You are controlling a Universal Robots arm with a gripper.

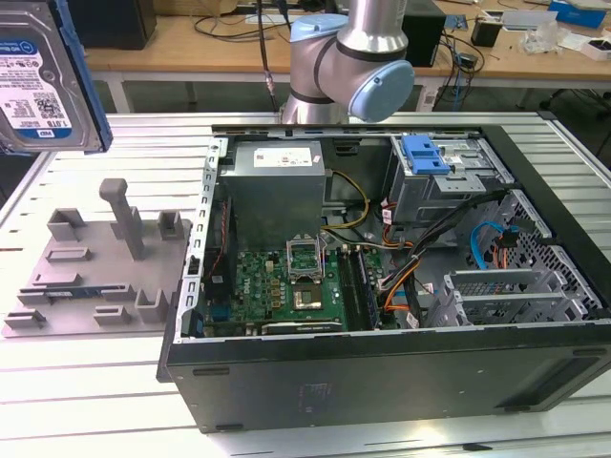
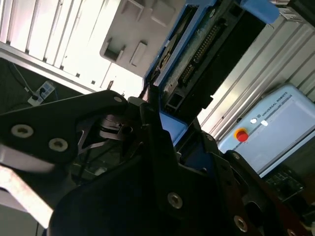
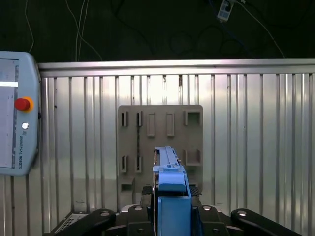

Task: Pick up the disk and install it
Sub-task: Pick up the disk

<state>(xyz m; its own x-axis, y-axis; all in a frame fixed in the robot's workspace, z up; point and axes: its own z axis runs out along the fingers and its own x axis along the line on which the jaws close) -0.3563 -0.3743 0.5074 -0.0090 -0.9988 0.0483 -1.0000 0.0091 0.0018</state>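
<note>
Blue-framed disk (image 1: 43, 76) clamped edge-on in the gripper (image 3: 171, 215), above the grey fixture plate (image 1: 91, 281)

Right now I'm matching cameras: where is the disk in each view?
Exterior view: disk high at the exterior view's left, above the grey fixture plate.
Second wrist view: disk, connector edge showing, plate behind it.
First wrist view: disk edge-on, plate behind it.
Shared landmark: the plate.

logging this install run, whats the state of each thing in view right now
gripper: shut on the disk
disk: held in the air, off the table
computer case: lying on its side, open, insides showing
grey holder plate: flat on the table, apart from the disk
</note>
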